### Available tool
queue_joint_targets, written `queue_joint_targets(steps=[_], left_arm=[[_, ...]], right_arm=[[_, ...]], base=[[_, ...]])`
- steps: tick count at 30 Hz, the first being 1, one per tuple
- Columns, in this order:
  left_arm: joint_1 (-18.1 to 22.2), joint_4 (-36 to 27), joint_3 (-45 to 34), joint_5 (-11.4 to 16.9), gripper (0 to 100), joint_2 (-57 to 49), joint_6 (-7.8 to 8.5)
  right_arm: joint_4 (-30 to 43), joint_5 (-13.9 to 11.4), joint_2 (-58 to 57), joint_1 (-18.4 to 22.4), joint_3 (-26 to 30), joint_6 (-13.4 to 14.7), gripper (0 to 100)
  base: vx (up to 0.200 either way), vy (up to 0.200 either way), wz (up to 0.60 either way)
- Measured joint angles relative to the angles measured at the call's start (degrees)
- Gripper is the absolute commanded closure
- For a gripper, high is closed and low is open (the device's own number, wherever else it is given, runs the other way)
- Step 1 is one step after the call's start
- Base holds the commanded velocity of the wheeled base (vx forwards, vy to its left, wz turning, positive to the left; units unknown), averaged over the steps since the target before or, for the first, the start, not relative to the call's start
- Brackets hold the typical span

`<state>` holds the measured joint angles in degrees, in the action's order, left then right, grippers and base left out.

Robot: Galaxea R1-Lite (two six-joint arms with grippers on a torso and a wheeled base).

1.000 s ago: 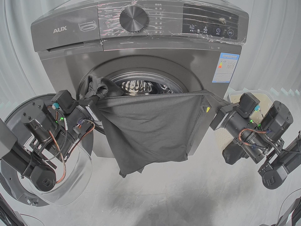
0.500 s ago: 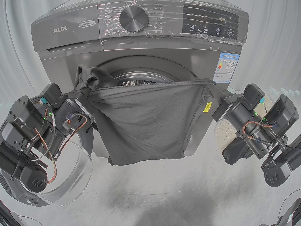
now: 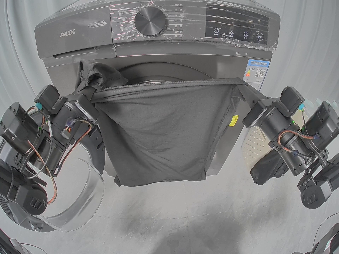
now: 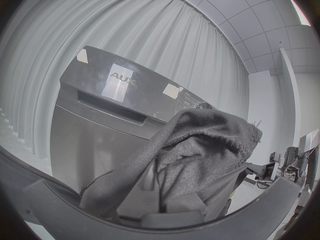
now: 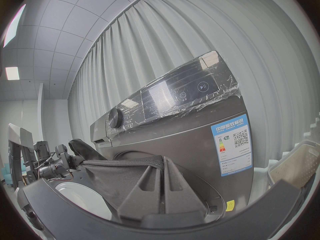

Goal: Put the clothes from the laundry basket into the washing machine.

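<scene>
Garment [image 3: 159, 131], dark grey, hangs spread across the front of the washer [image 3: 197, 59], covering most of its drum opening; the lower edge hangs free. Left gripper [image 3: 93, 90] is clamped on the bunched upper corner at the washer's left; right gripper [image 3: 244, 93] is clamped on the opposite corner at its right. Door [image 3: 84, 198] stands open, low at the washer's left. Basket [image 3: 255, 143] sits just right of the washer, with dark cloth [image 3: 268, 166] draped over its rim.
</scene>
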<state>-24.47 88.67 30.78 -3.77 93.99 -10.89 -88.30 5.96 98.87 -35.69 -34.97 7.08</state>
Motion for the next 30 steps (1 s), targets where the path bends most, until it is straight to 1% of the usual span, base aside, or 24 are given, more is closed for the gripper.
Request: queue_joint_targets(steps=[14,23,26,30], left_arm=[[-0.01,-0.02,-0.24,0.24,100,-0.41,0.02],[-0.34,-0.02,-1.95,0.55,100,0.2,0.09],[-1.0,-0.07,-2.71,0.6,100,0.55,0.09],[-3.12,-0.11,-3.17,0.18,100,0.85,0.09]], right_arm=[[0.05,0.27,-0.46,-0.13,-0.52,0.02,100],[0.06,0.13,-0.27,0.2,1.05,0.02,100],[0.09,-0.09,-0.22,0.3,2.57,0.02,100],[0.06,-0.13,-0.3,0.09,4.24,0.06,100]], base=[[0.0,0.0,0.0],[0.0,0.0,0.0],[0.0,0.0,0.0],[0.0,0.0,0.0]])
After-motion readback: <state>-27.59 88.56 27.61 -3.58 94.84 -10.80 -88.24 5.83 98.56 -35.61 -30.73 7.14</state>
